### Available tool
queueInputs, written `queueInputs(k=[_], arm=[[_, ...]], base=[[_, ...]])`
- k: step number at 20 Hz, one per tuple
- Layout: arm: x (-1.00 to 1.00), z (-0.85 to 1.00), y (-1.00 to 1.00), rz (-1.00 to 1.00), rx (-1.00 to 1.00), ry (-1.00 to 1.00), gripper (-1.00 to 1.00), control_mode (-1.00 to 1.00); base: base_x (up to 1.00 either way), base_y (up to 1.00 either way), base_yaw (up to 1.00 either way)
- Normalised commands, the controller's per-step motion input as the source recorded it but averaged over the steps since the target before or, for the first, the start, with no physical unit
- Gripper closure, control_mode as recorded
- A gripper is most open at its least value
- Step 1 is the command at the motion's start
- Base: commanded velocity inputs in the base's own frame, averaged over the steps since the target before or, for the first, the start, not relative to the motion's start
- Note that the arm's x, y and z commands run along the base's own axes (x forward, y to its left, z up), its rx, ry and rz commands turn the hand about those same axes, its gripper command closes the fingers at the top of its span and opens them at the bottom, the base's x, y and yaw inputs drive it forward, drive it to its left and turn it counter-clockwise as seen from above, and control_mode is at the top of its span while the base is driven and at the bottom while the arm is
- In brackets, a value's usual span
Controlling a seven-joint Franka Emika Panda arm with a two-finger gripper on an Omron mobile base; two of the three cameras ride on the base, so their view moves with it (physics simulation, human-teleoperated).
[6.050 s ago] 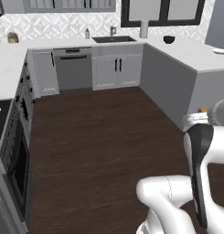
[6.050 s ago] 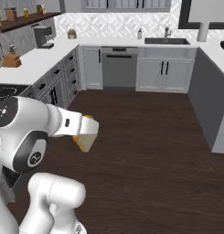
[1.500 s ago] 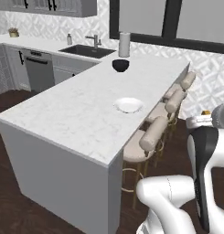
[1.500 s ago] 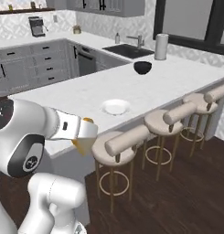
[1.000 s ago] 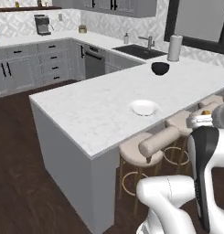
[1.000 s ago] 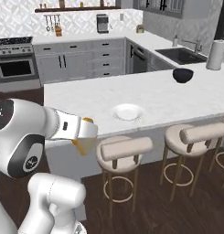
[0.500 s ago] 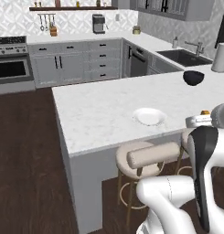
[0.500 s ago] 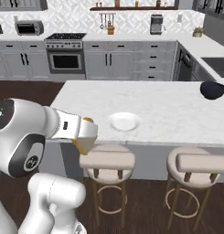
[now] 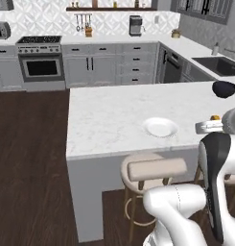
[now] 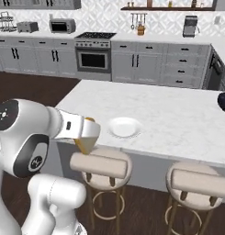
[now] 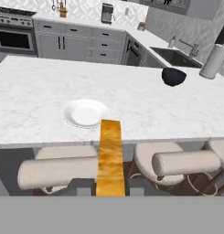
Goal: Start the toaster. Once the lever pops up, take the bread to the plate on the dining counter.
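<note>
The counter (image 9: 114,120) spans the scene ahead of the base, its long edge facing the robot, with padded stools (image 10: 101,166) tucked under the overhang. This orientation gives the arm a direct reach across the edge to the marble top.

The plate (image 10: 124,126) sits on the counter near that edge, just beyond the stools, with bare marble around it. A dark bowl (image 11: 173,76) rests well apart from it, toward the sink end.

The gripper (image 10: 87,136) hangs short of the counter edge, above a stool and near the plate. It is pinching the bread (image 11: 110,157): the golden-orange slice runs straight out from between the fingers, its far end pointing at the plate. Holding the slice by one end keeps the free end clear for lowering onto the plate.

Judgement: the carry step is nearly complete. The remaining move calls for extending over the edge, centring the slice above the plate, then releasing.
</note>
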Motion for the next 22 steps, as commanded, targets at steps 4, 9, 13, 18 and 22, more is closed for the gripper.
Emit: queueInputs(k=[4,9,13,18,22], arm=[[0.0,0.0,0.0,0.0,0.0,0.0,1.0,1.0],[0.0,0.0,0.0,0.0,0.0,0.0,1.0,1.0],[0.0,0.0,0.0,0.0,0.0,0.0,1.0,1.0],[0.14,-0.01,-0.12,0.01,0.0,0.03,1.0,-1.0],[0.78,-0.39,-0.27,0.02,0.11,0.15,1.0,-1.0]], base=[[0.6,-0.3,0.25],[0.59,-0.42,0.24],[0.31,-0.44,0.18],[0.0,0.0,0.0],[0.0,0.0,0.0]])
